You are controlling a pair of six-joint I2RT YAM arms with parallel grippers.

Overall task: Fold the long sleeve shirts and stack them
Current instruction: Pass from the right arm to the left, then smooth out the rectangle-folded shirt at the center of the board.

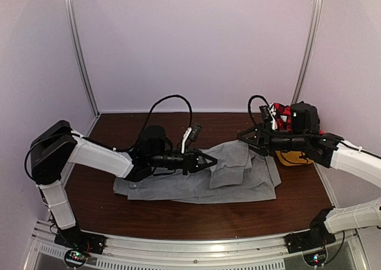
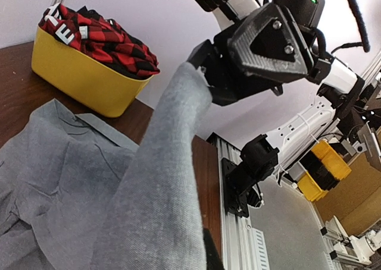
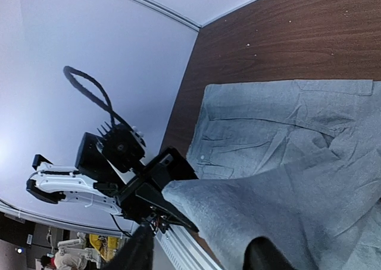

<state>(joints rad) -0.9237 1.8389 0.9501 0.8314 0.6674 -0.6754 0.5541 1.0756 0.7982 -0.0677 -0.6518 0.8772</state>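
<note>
left tool (image 1: 213,161) clamped on grey shirt (image 1: 256,184) sleeve, mid table (image 1: 178,219) | right tool (image 1: 242,135) at sleeve's other end, grip can't tell

Enclosed booth. Back wall (image 1: 196,44) is plain pale lilac-white and evenly lit, with no windows. Left wall (image 1: 30,74) and right wall (image 1: 351,62) have the same flat finish. Slim metal posts stand at the two far corners, one on the left (image 1: 80,50) and one on the right (image 1: 306,44), both leaning outward in the top view. The table (image 1: 178,219) is dark brown wood grain with a faint sheen. A silver aluminium rail (image 1: 196,246) runs along its near edge. Past the table's right edge, the left wrist view shows grey floor (image 2: 286,234), yellow bins (image 2: 324,169) and a brown board (image 2: 357,204). The light is soft and diffuse and shadows are weak. The source is not visible.
</note>
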